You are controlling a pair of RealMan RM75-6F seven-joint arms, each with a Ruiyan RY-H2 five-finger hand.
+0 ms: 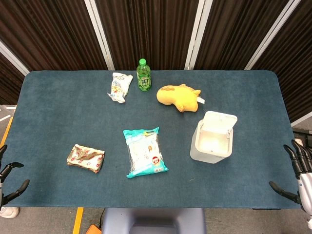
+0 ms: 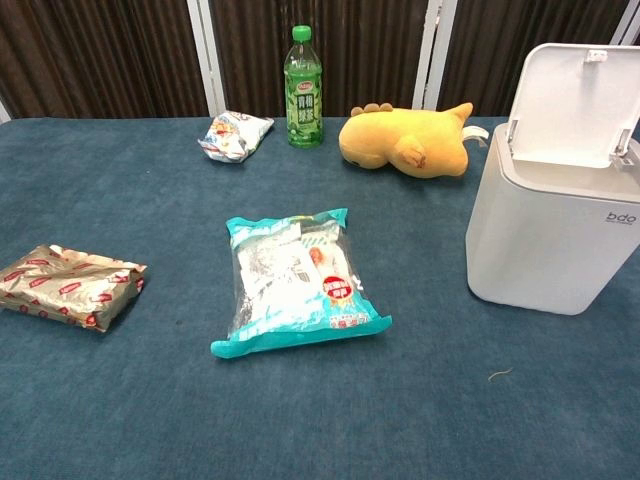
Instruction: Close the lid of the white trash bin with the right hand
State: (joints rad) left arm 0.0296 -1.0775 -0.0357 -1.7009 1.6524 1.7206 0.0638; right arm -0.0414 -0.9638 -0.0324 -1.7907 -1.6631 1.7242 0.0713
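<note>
The white trash bin [image 1: 210,145] is seen right of centre in the head view, standing on the blue table [image 1: 58,112], and at the right edge of the chest view [image 2: 545,235]. Its lid [image 1: 219,122] is raised, tipped back toward the far side, and the pale inside of the bin is exposed from above. In the chest view the lid [image 2: 575,100] is shown standing nearly upright over the body.

The right hand [image 1: 298,171] is found at the lower right edge of the head view, just off the near right corner of the table, well apart from the bin. Its dark fingers [image 1: 294,155] are spread and point up the frame, with the thumb held out to the left; nothing is held in it. The left hand [image 1: 9,180] is only partly caught at the lower left edge, beside the near left corner of the table; two dark fingertips are seen apart, with nothing between them. Neither hand is shown in the chest view.

A yellow plush toy [image 1: 178,96] lies above the bin in the frame, near it but not touching. A green bottle [image 1: 143,74] stands upright at top centre, with a small white snack bag [image 1: 120,86] just to its left. A teal packet [image 1: 144,152] lies at the centre, and a brown wrapped pack [image 1: 86,158] at the lower left
</note>
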